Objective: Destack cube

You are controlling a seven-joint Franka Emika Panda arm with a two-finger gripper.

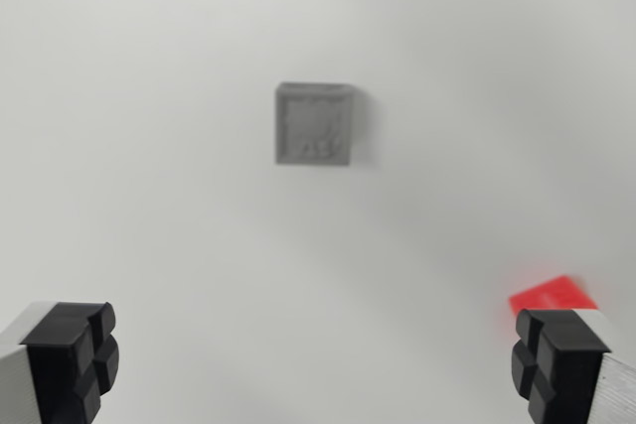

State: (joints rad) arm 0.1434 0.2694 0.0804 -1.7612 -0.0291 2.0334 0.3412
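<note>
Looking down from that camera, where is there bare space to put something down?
Nearly everywhere: the white surface is bare all around the small grey square cube, widest between it and the two black fingertips below. The only tight spot is the wrist view's lower right, where a red block sits beside one fingertip.

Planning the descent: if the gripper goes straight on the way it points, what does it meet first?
Probably the bare white surface below the grey cube. The gripper, jaws open, holds nothing; the red object sits beside one finger. Depth is unclear.
</note>
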